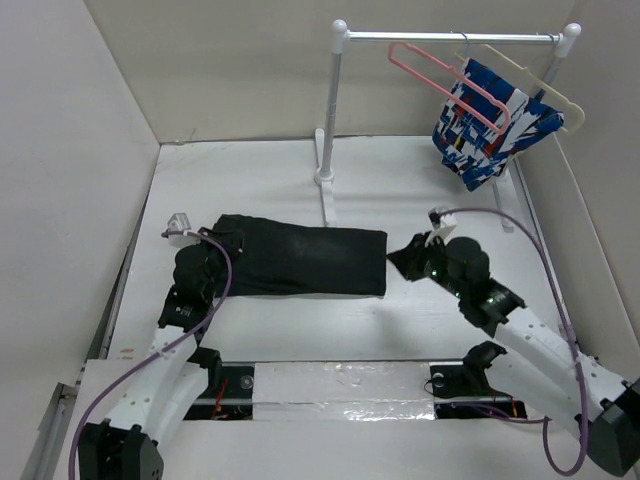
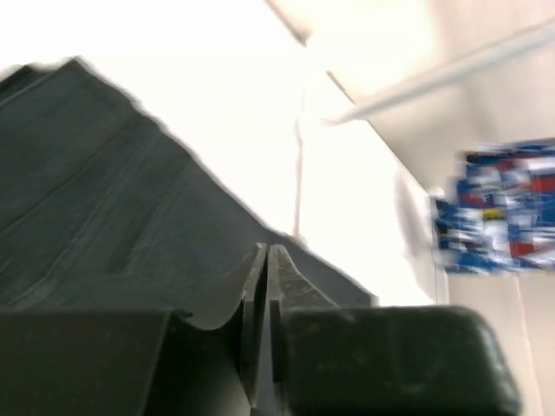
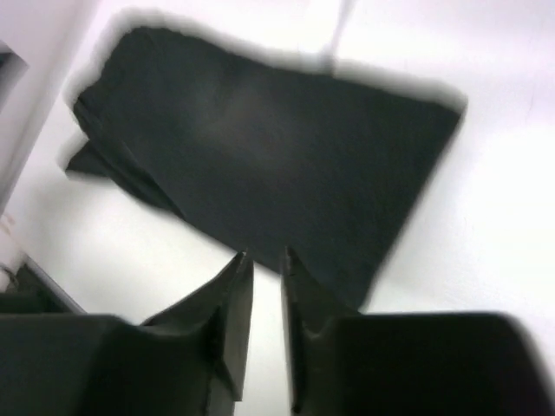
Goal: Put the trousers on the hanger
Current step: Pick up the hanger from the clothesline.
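Observation:
The black trousers [image 1: 300, 260] lie folded flat in the middle of the table. The pink hanger [image 1: 450, 85] hangs empty on the rail at the back right. My left gripper [image 1: 218, 243] is over the trousers' left end, jaws shut, with nothing seen between them. In the left wrist view its tips [image 2: 267, 251] sit just above the dark cloth [image 2: 104, 191]. My right gripper [image 1: 405, 258] is at the trousers' right edge, jaws a little apart and empty. In the right wrist view its tips [image 3: 263, 256] are at the near edge of the cloth [image 3: 260, 147].
A white clothes rack [image 1: 335, 110] stands at the back, its pole base just behind the trousers. A cream hanger [image 1: 545, 85] carries a blue, white and red patterned garment [image 1: 490, 125] beside the pink one. Walls enclose the table on the left, back and right.

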`<action>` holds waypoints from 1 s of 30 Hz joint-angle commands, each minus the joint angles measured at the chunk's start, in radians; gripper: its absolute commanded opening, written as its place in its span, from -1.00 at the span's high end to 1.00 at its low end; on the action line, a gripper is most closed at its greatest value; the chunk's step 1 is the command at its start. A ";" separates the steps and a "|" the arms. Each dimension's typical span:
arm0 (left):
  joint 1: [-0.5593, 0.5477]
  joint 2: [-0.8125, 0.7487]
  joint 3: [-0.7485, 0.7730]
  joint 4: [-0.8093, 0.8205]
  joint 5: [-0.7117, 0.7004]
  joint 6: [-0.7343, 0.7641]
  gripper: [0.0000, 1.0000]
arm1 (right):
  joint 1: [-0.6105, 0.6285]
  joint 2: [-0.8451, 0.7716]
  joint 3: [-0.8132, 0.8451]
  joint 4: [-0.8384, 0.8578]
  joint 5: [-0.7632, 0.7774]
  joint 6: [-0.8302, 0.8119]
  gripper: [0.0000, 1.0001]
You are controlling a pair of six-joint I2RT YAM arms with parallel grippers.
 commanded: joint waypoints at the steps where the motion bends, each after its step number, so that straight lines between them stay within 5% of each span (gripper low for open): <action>1: -0.002 0.074 0.069 0.206 0.204 0.003 1.00 | -0.065 -0.054 0.215 -0.111 0.037 -0.217 1.00; 7: -0.013 0.201 0.078 0.462 0.382 0.037 1.00 | -0.327 0.149 0.684 -0.156 -0.142 -0.300 1.00; 9: -0.139 0.241 0.034 0.603 0.362 0.105 1.00 | -0.432 0.274 0.846 -0.124 -0.231 -0.299 1.00; 13: -0.457 0.400 0.193 0.467 0.146 0.378 1.00 | -0.528 0.476 1.121 -0.134 -0.262 -0.320 1.00; 14: -0.491 0.426 0.213 0.450 0.119 0.394 1.00 | -0.542 0.539 1.165 -0.131 -0.261 -0.329 0.91; 15: -0.532 0.424 0.209 0.465 0.115 0.409 1.00 | -0.574 0.562 1.195 -0.114 -0.270 -0.342 0.31; 16: -0.555 0.413 0.203 0.479 0.114 0.419 1.00 | -0.586 0.575 1.206 -0.081 -0.276 -0.352 -0.06; 19: -0.680 0.399 0.228 0.447 0.088 0.493 0.76 | -0.684 0.651 1.270 -0.062 -0.318 -0.362 -0.66; 23: -0.803 0.425 0.268 0.371 -0.066 0.564 0.16 | -0.751 0.801 1.430 -0.285 -0.373 -0.479 -0.69; 30: -0.803 0.407 0.276 0.340 -0.147 0.584 0.09 | -0.786 0.868 1.452 -0.372 -0.308 -0.596 -0.71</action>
